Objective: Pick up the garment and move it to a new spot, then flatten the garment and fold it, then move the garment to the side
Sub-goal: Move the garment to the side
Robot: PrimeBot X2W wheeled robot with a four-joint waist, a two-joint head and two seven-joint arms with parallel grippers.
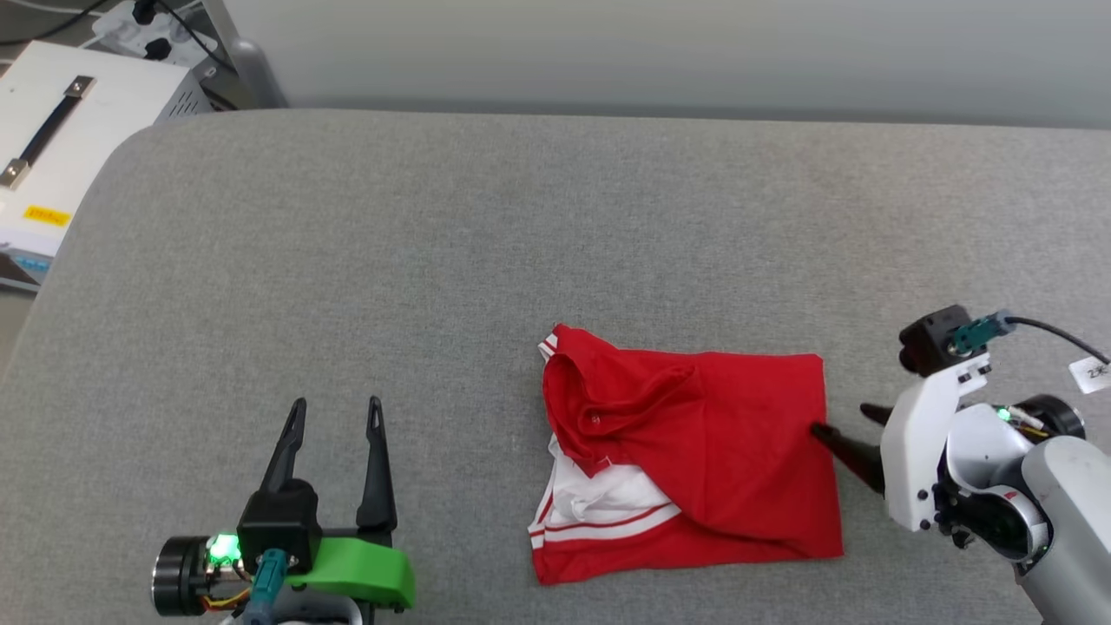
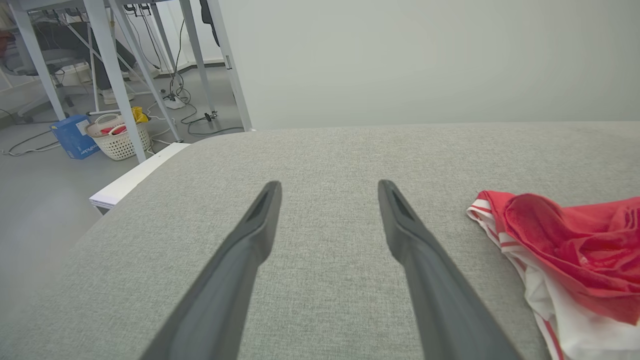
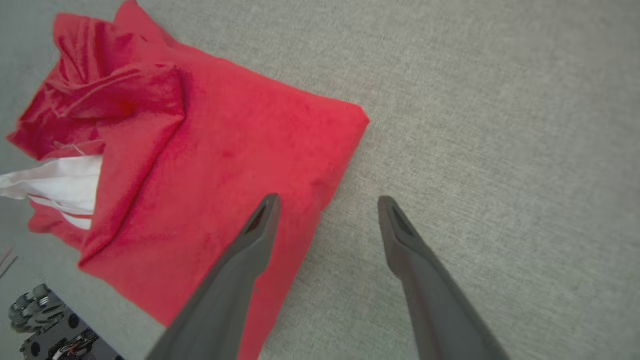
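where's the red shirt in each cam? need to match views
Head view: garment, lower centre-right on the grey surface.
Left wrist view: garment, at the right edge.
Right wrist view: garment, across the left half.
Shared landmark: its white red-striped sleeve.

The garment point(image 2: 575, 250) runs off the left wrist view's right edge, and folds hide its lower layers.

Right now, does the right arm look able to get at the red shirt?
Probably yes: the right arm has its open jaws straddling the right edge of the shirt, one finger over the cloth, nothing lying between on the grey cushion.
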